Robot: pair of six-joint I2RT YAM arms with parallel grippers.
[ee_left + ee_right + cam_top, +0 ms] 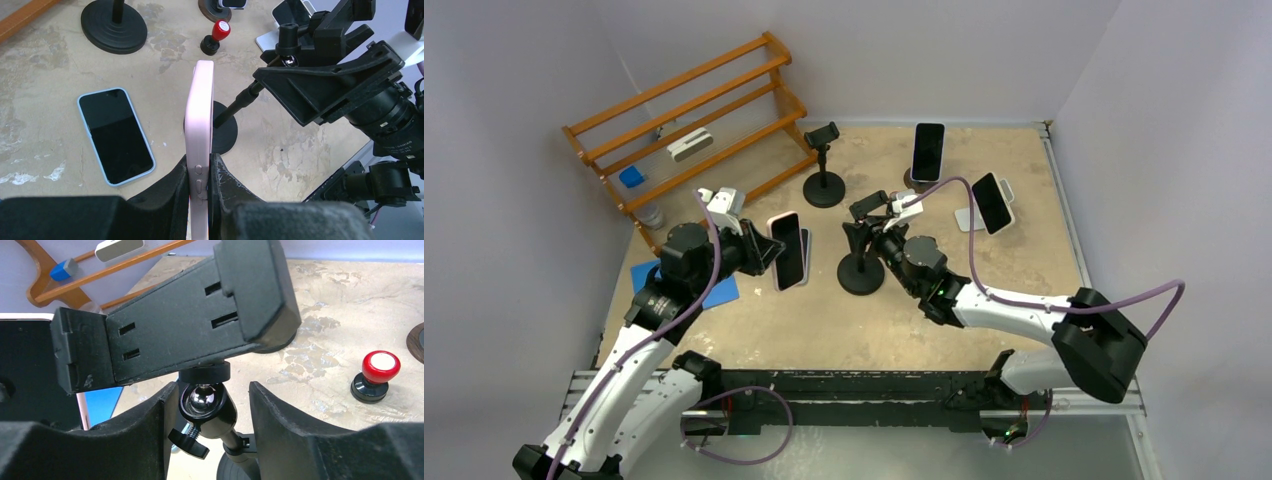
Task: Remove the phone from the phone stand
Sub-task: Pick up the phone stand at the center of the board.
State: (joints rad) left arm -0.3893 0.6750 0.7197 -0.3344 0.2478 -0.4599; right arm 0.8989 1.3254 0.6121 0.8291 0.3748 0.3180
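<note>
Beside the phone stand (861, 272), the left claw (201, 164) pinches the pink phone (199, 115) upright, clear of the clamp. The right claw (212, 390) straddles the stand's neck, spread open. A blue phone (116, 135) lies on the bench (40, 75).

Pink phone (199, 115), black phone stand (175, 325), mottled tan table (45, 60).

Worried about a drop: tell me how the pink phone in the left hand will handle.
The pink phone looks rigid, so it should not flex. The left hand pinches only the middle of one long side, so it may pivot. Its smooth case could slip if the grip loosens.
</note>
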